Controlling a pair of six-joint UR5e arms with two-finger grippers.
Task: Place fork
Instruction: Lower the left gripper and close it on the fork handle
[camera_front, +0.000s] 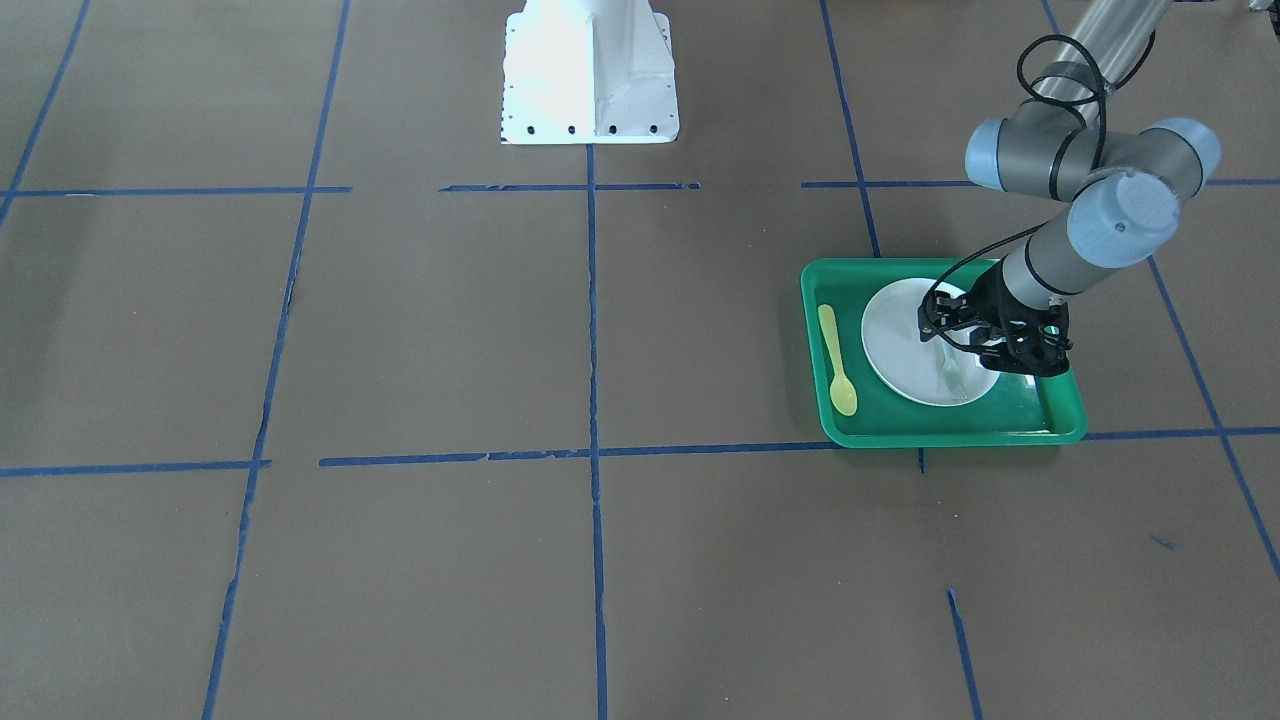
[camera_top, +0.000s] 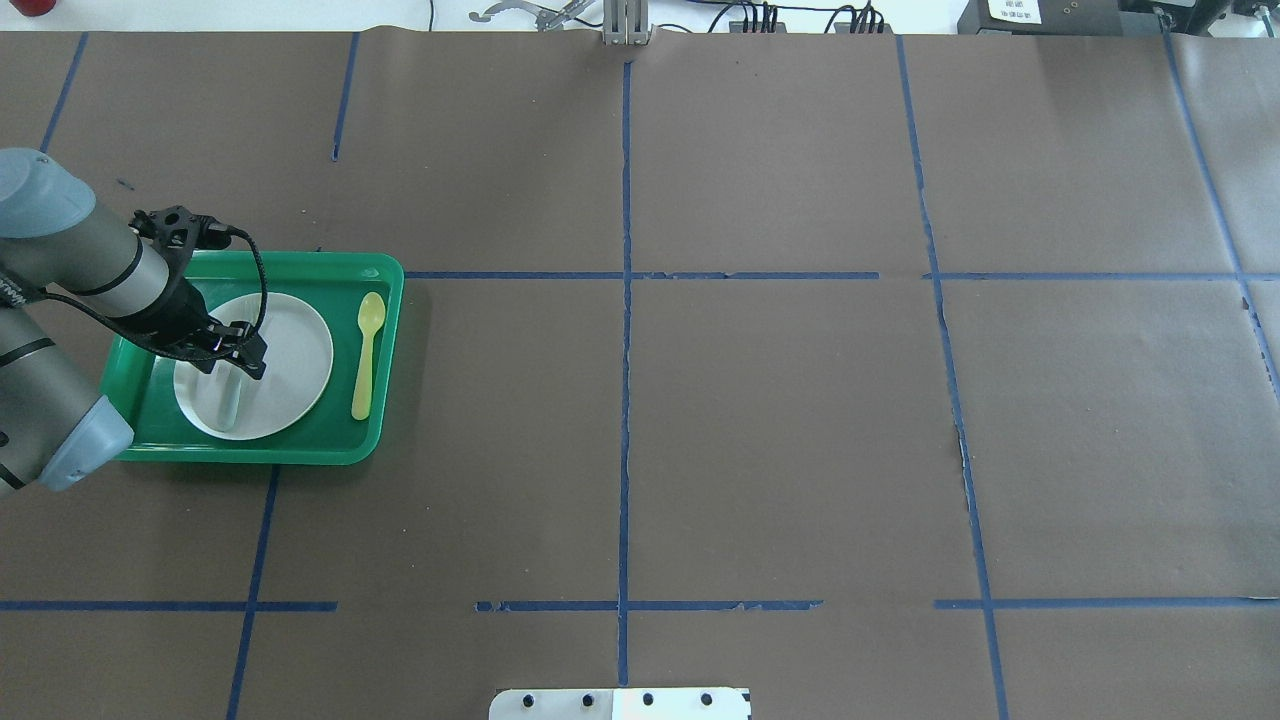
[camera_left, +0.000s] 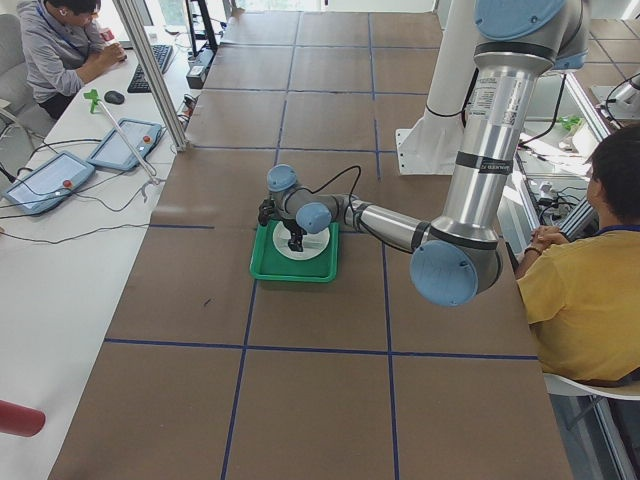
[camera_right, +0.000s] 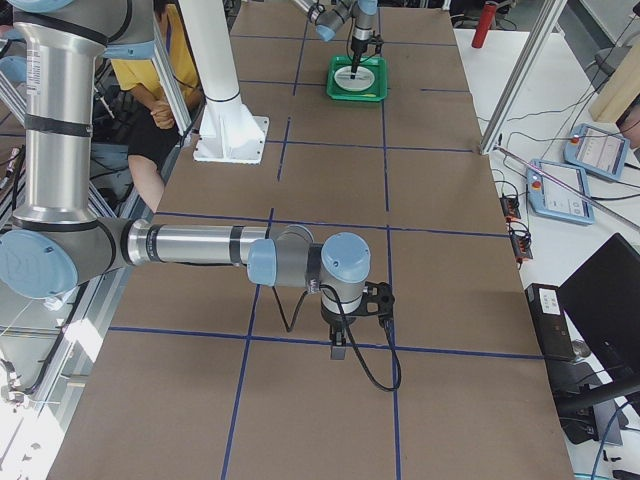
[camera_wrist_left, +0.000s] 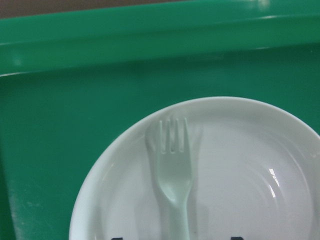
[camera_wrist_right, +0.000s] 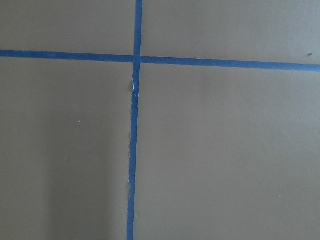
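Fork (camera_wrist_left: 174, 170) lies flat on the white plate (camera_wrist_left: 260, 165), tines toward the plate's rim, handle running back under the wrist. It reads as set down, with the plate bearing its weight. Plate sits in a green tray (camera_wrist_left: 75, 100) on the counter (camera_top: 760, 420); yellow spoon (camera_top: 366, 358) is beside the plate, not touching it. Left fingers (camera_wrist_left: 237, 238) hang low over the plate, spread wide, one either side of the handle with clear gaps, clamping nothing. Could be a release or a grasping posture; cannot tell whether placement is about done or pickup about to start. Right fingers (camera_right: 338, 350) are far from the plate, pointed down at the counter; they are fully open.
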